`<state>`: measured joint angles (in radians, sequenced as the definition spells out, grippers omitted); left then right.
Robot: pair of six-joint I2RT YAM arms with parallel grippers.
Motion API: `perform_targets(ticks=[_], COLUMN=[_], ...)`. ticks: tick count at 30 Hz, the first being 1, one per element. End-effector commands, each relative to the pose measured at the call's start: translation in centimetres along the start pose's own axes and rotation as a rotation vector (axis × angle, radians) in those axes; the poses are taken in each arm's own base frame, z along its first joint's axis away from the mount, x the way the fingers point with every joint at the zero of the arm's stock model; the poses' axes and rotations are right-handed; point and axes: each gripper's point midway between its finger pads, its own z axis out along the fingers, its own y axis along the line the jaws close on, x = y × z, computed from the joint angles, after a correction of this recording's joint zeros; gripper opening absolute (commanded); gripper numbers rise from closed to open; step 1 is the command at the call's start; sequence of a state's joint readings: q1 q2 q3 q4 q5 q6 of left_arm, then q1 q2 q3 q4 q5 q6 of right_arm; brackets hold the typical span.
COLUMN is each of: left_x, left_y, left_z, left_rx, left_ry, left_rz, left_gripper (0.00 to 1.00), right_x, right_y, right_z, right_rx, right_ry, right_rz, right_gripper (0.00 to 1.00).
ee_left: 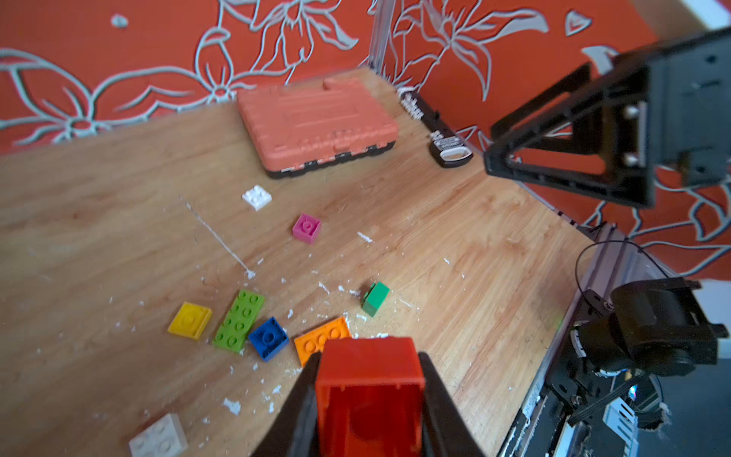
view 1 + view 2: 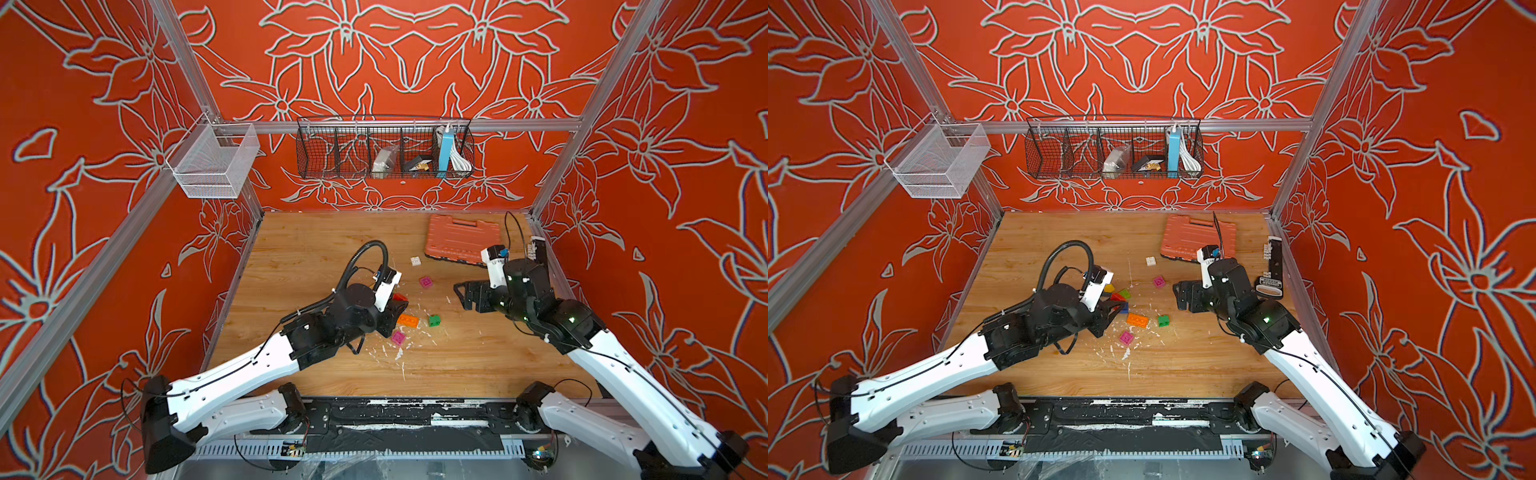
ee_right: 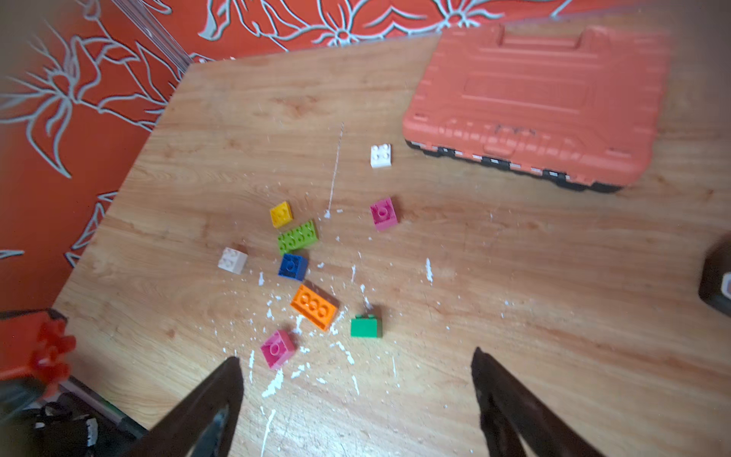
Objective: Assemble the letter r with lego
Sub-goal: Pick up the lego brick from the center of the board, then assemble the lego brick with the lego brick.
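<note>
red lego brick (image 1: 368,380) is pinched in left claw (image 1: 368,358); right claw (image 3: 355,356) is spread; it should be aligned squarely before pressing down.

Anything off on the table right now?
White flakes and a thin white streak litter the table among the bricks, like scraped debris. The green brick lies on its side.

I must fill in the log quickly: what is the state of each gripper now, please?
Left gripper: closed, holding a red lego brick.
Right gripper: open, holding nothing.
</note>
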<state>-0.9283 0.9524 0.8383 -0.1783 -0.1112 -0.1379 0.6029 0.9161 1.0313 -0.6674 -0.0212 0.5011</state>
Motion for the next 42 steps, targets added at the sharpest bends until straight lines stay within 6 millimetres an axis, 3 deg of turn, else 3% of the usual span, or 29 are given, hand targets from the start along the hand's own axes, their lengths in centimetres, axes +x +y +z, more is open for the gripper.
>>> perform_targets(ticks=[1, 3, 7, 11, 15, 22, 26, 30, 37, 42], left_x=[-4.3, -4.5, -5.7, -7.9, -9.4, -11.1, -11.7, -12.0, -12.1, -11.8], left_y=[-2.3, -3.6, -2.6, -2.4, -2.5, -5.4, -6.3, -6.6, -6.7, -6.8], left_z=[-2.3, -3.3, -4.3, -6.9, -8.4, -9.0, -9.1, -9.2, -9.5, -9.5], left_rx=[0.114, 0.176, 0.159, 0.266, 0.335, 0.512, 0.581, 0.603, 0.601, 0.603], left_ry=[-0.228, -0.288, -0.354, -0.578, -0.692, -0.77, -0.781, -0.785, -0.787, -0.779], left_rz=[0.265, 0.408, 0.432, 0.403, 0.493, 0.654, 0.686, 0.696, 0.705, 0.712], left_gripper=[0.0, 0.0, 0.0, 0.0, 0.0, 0.0, 0.0, 0.0, 0.0, 0.0], right_x=[-0.1, -0.7, -2.3, -3.5, -4.5, -5.8, -6.4, -6.1, -5.4, -4.6], right_y=[0.8, 1.5, 4.9, 7.8, 10.7, 14.1, 15.5, 16.8, 18.8, 20.4], right_z=[-0.7, -0.8, -1.1, -2.0, -3.6, -7.0, -9.1, -10.0, -10.1, -10.1], right_rx=[-0.032, -0.073, -0.316, -0.521, -0.718, -0.936, -1.027, -1.069, -1.118, -1.139], right_ry=[0.04, 0.051, 0.079, 0.084, 0.082, 0.028, 0.0, 0.014, 0.052, 0.089], right_rz=[-0.004, 0.02, 0.109, 0.16, 0.175, 0.171, 0.161, 0.151, 0.163, 0.157], right_gripper=[0.95, 0.96, 0.97, 0.95, 0.93, 0.92, 0.92, 0.92, 0.89, 0.81])
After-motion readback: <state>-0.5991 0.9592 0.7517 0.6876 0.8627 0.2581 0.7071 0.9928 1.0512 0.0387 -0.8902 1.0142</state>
